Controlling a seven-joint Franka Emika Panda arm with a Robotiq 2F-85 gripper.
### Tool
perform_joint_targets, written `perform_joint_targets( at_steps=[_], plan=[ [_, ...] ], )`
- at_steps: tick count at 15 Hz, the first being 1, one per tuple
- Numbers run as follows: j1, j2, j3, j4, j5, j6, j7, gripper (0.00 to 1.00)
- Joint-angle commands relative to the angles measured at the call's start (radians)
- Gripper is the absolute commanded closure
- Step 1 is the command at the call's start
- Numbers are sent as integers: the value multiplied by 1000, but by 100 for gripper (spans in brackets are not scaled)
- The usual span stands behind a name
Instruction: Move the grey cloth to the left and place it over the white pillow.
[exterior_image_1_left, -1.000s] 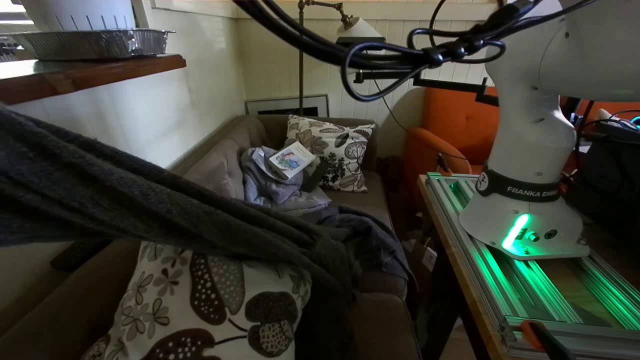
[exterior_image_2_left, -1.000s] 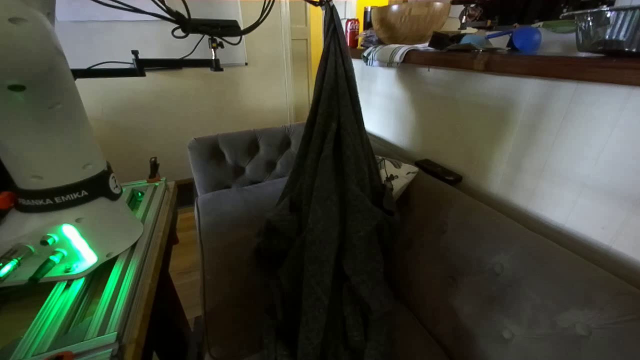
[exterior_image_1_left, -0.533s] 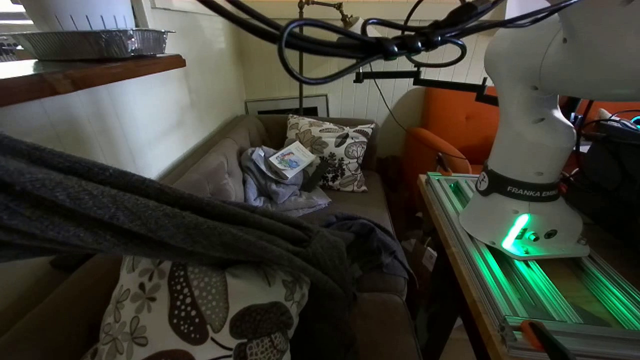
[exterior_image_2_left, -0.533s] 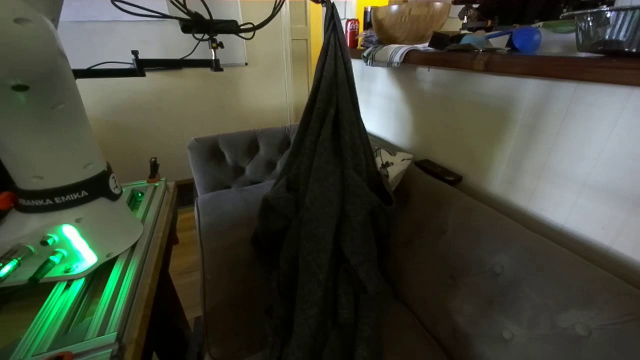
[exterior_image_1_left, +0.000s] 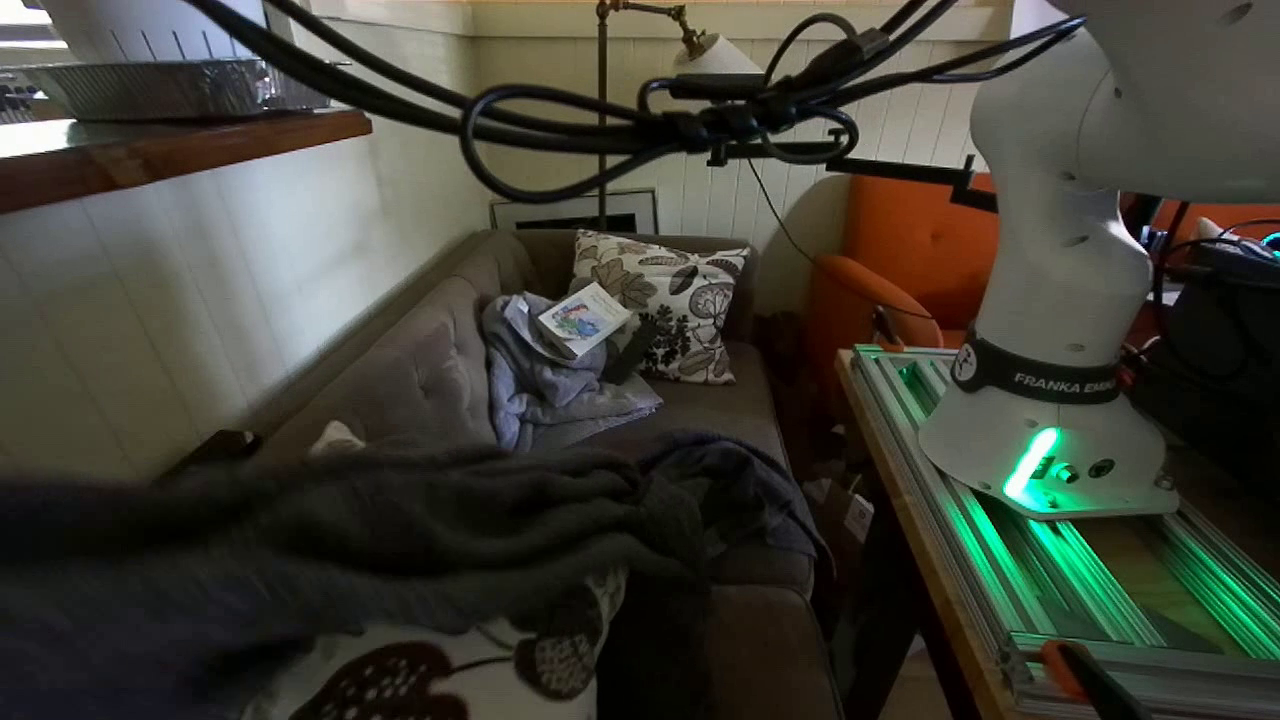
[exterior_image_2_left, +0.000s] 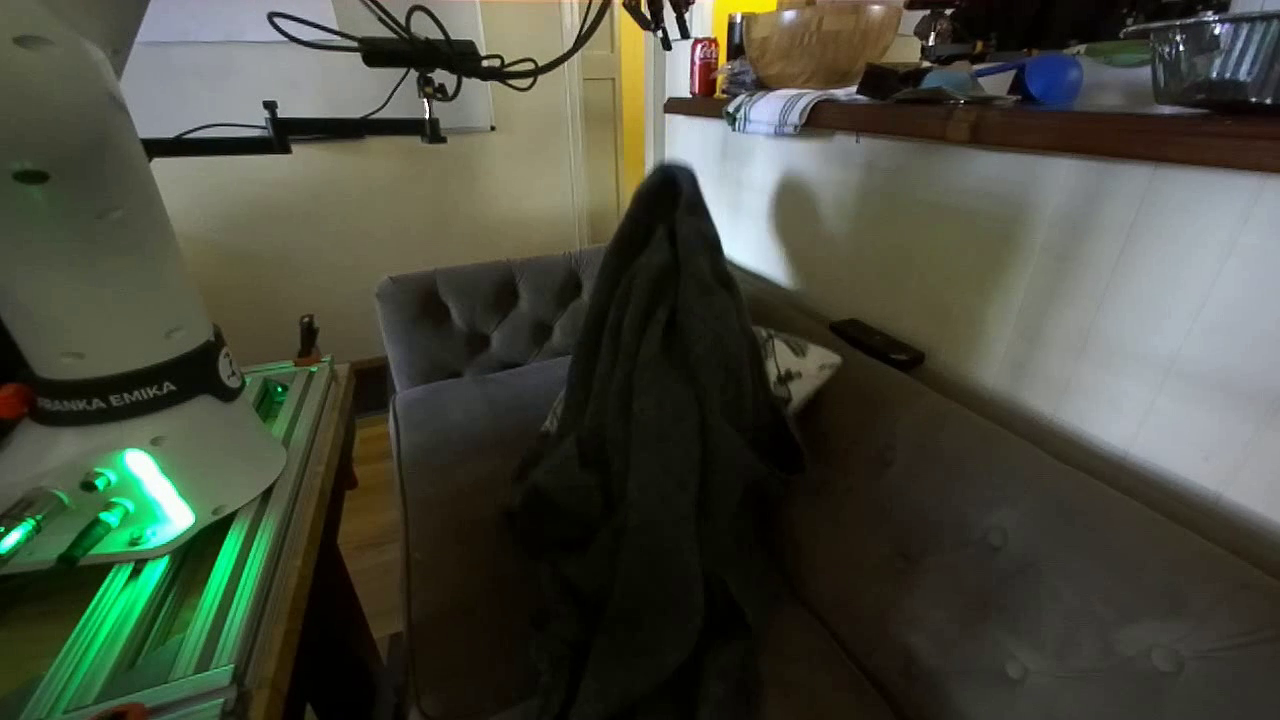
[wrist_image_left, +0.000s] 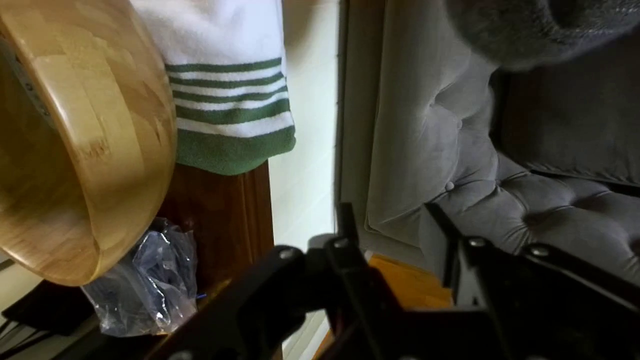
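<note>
Dark grey fabric cloth, tented over the grey tufted sofa, partly hiding the white, brown-patterned pillow. Black two-finger gripper above, fingers parted, clear of the cloth. White jointed arm upright at base, upper links cut off. Cloth partly blurred.

Grey cloth, lower left of an exterior view: blurred at left, cut by that edge, concealing much of the patterned white pillow, itself cropped below. Hand, top of an exterior view: cropped above.
</note>
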Motion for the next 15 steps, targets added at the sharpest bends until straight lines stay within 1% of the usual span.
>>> perform_joint_targets(
  at_steps=[1,2,5,6,8,11,14,15],
  plan=[
    [-28,-1,3,12,24,-16,-7,30],
    [-33,-15,-8,-7,9,-11,11,23],
    [-54,-79,-68,-101,-22,-19,127,2],
    [-64,-107,-92,-149,-27,-22,176,0],
    [-102,-163,-124,-269,-6,8,250,0],
    [-151,-206,-152,-413,27,38,372,0],
    [-185,-236,-187,-563,8,99,531,0],
    [-198,-239,-194,-616,19,119,576,0]
  ],
)
